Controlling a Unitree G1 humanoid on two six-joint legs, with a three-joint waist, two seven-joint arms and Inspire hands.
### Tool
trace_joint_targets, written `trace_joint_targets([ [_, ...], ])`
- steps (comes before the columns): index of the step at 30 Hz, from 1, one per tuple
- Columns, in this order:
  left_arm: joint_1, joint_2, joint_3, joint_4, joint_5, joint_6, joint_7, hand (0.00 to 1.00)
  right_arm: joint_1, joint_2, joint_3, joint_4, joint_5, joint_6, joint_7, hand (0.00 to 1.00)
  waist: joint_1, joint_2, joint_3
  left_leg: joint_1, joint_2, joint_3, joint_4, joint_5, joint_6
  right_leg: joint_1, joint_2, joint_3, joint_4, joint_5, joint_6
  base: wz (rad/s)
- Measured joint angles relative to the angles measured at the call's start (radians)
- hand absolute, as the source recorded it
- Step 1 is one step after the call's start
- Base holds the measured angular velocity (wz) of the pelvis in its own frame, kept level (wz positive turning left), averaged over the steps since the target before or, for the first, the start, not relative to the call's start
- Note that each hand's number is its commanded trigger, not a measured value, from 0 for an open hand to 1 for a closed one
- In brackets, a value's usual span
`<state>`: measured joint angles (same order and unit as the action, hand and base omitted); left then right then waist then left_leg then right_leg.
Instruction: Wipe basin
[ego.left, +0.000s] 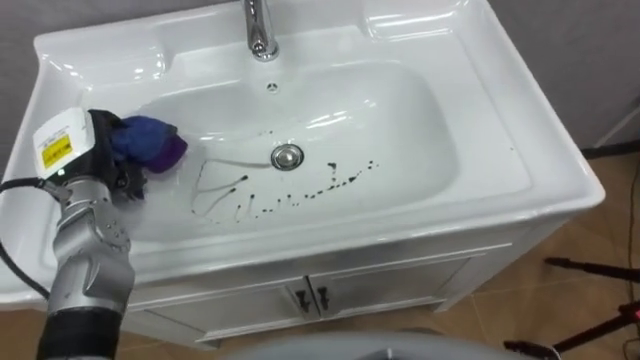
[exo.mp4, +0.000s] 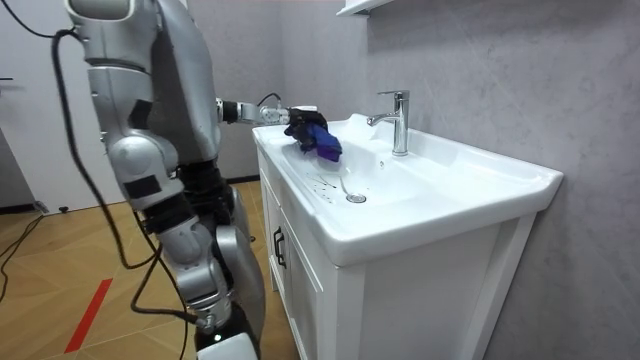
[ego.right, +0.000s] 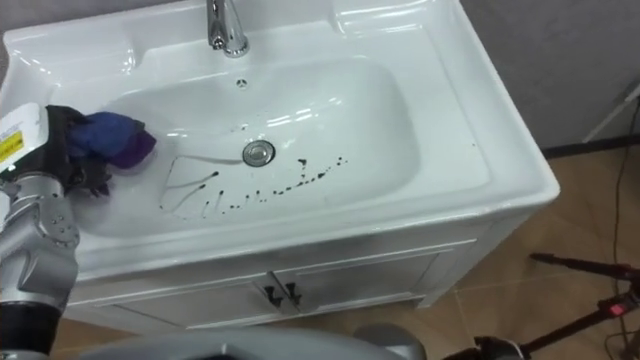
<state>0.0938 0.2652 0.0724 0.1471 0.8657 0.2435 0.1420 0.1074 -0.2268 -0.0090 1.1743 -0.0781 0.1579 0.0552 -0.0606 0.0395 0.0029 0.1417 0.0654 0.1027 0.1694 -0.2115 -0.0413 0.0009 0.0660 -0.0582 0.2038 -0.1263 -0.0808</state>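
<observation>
Left eye view: left hand (ego.left: 104, 148) curled round a bunched blue cloth (ego.left: 152, 143) over the basin (ego.left: 420, 130). Dark streaks (ego.left: 262, 200) lie to the hand's right. Cloth probably soft, light, compliant; grip its bunched middle and press flat.

White basin (ego.left: 430, 140), dark streaks (ego.left: 285, 198) smeared across its bottom below the drain (ego.left: 287, 156); a bunched blue-purple cloth (ego.left: 150, 142) at its left slope, clutched by the left hand (ego.left: 103, 150)
</observation>
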Motion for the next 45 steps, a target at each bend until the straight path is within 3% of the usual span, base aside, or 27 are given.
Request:
trace_joint_targets([
  [2,0.007,-0.019,-0.043,-0.047,0.0,-0.007,-0.001,1.0,-0.002,0.002,0.037,0.011,0.0,-0.017,0.002,0.0,0.003,-0.002,0.0012,-0.004,-0.001,0.001,0.0,0.0,0.0,0.002,-0.003,-0.01,-0.001,-0.001,-0.001,0.06],
  [7,0.007,-0.022,-0.101,-0.076,-0.011,-0.05,-0.001,1.0,-0.007,0.007,0.066,0.033,-0.001,-0.04,0.01,0.0,-0.003,-0.009,0.006,-0.011,0.0,0.003,-0.003,0.0,0.0,0.003,-0.006,-0.024,-0.003,-0.001,-0.002,-0.01],
  [19,0.008,-0.023,-0.121,-0.064,-0.011,-0.121,0.005,1.0,-0.009,0.028,0.066,0.046,-0.003,-0.074,0.019,0.0,-0.016,-0.024,0.0129,-0.003,-0.001,0.006,-0.005,0.0,0.0,0.005,-0.005,-0.021,-0.002,-0.01,-0.003,-0.02],
  [27,0.011,-0.038,-0.166,0.019,-0.011,-0.139,0.006,1.0,-0.007,0.03,0.066,0.044,0.007,-0.082,0.034,0.0,-0.017,-0.024,0.0083,0.016,-0.001,0.035,-0.007,0.0,0.0,0.02,0.0,0.002,-0.016,-0.012,0.001,-0.01],
  [31,0.013,-0.05,-0.174,0.099,0.001,-0.14,0.006,1.0,0.005,0.029,0.066,0.044,-0.002,-0.08,0.033,0.0,-0.017,-0.02,-0.0004,0.029,0.0,0.04,-0.007,0.0,0.0,0.036,0.002,0.003,-0.016,-0.012,0.0,-0.05],
  [35,0.018,-0.05,-0.174,0.18,0.013,-0.12,0.004,1.0,0.014,0.028,0.064,0.043,-0.012,-0.068,0.04,0.0,-0.017,-0.021,-0.0011,0.04,0.004,0.06,-0.008,0.0,0.0,0.037,0.002,0.004,-0.014,-0.012,-0.002,-0.09],
  [40,0.016,-0.049,-0.172,0.212,0.044,-0.119,0.0,1.0,0.013,0.029,0.058,0.039,-0.079,-0.041,0.068,0.0,-0.018,-0.025,0.0017,0.042,0.008,0.078,-0.01,0.0,0.0,0.033,0.009,0.025,-0.014,-0.011,-0.004,-0.05],
  [45,0.004,-0.048,-0.171,0.256,0.058,-0.116,-0.016,1.0,0.014,0.03,0.049,0.027,-0.132,-0.024,0.073,0.0,-0.025,-0.016,-0.0046,0.045,0.008,0.094,-0.009,0.0,0.0,0.028,0.01,0.031,0.004,-0.017,-0.007,-0.08],
])
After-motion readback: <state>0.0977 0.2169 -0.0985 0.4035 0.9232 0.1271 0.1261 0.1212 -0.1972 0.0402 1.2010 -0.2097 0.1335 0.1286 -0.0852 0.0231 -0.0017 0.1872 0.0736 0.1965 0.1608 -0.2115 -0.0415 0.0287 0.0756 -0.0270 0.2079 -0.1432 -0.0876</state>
